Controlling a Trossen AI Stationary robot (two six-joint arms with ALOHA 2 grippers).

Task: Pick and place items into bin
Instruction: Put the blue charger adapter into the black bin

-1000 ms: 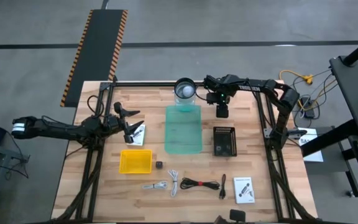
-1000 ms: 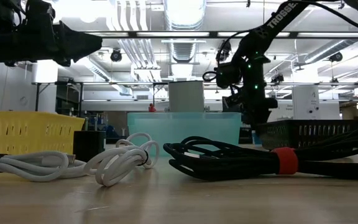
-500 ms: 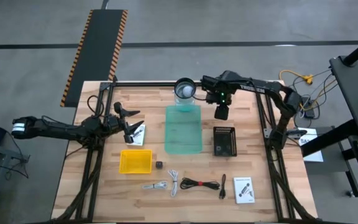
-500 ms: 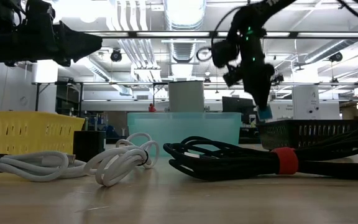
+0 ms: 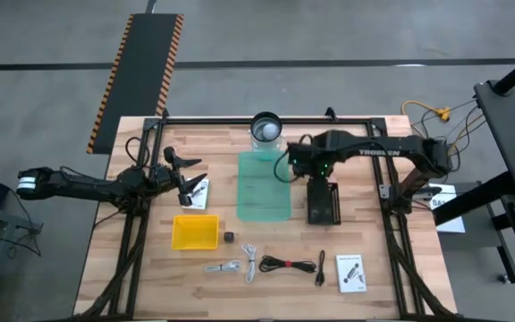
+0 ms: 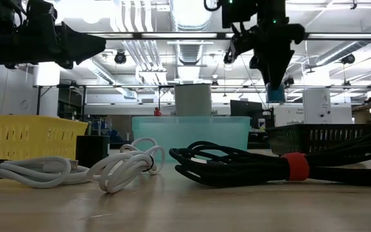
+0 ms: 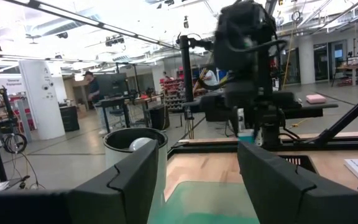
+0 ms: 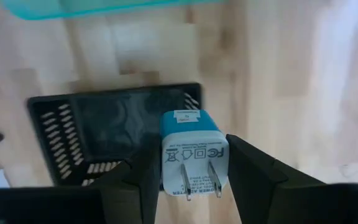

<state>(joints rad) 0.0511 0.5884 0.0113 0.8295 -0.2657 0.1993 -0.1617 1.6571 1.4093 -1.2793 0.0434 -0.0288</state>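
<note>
Your right gripper (image 8: 190, 177) has its fingers clamped on the blue-and-white plug adapter (image 8: 191, 149) above the black bin (image 5: 322, 202) near the worktop's right edge — light, rigid, slick plastic, best pinched across its flat sides — while the left gripper (image 5: 189, 175) waits open.

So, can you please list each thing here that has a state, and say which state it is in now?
Right tool: shut on the blue-white plug, raised above the black bin.
Blue-white plug: held, prongs showing.
Black bin: upright, contents cannot tell.
Left tool: open, holding nothing, over the table's left side.
Black cable: coiled, lying on the table.
Yellow bin: upright.
</note>
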